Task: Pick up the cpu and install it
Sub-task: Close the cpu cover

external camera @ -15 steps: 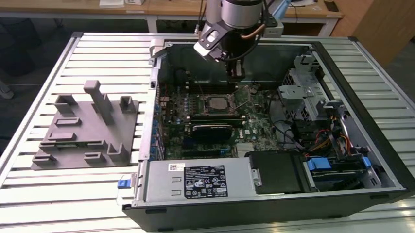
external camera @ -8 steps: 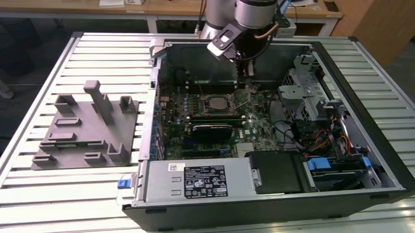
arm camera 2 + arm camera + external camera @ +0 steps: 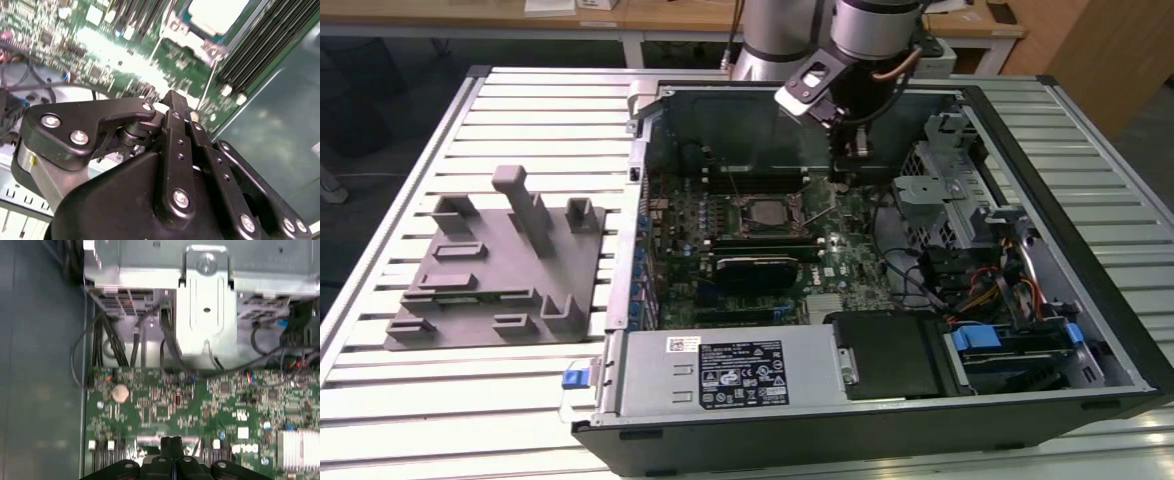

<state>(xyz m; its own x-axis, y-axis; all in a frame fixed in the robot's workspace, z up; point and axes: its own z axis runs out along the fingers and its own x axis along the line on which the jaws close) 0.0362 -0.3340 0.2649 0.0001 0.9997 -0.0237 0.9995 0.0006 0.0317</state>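
I've got the open case [image 3: 854, 440] sitting on the slatted table [image 3: 520, 100]. The fixture [image 3: 494, 270] is on the table too, on the exterior view's left of the case and apart from its wall. The motherboard [image 3: 854, 260] lies flat inside the case. The socket frame [image 3: 744, 222] is on the board toward the far side, with the cpu [image 3: 767, 211] in it. My gripper [image 3: 845, 178] hangs over the board just beside the socket, on the exterior view's right of it. It doesn't touch the board. The power supply [image 3: 720, 372] runs along the near wall, with the black block [image 3: 894, 355] to its right. The drive cage [image 3: 961, 195] stands on the exterior view's right of the board.
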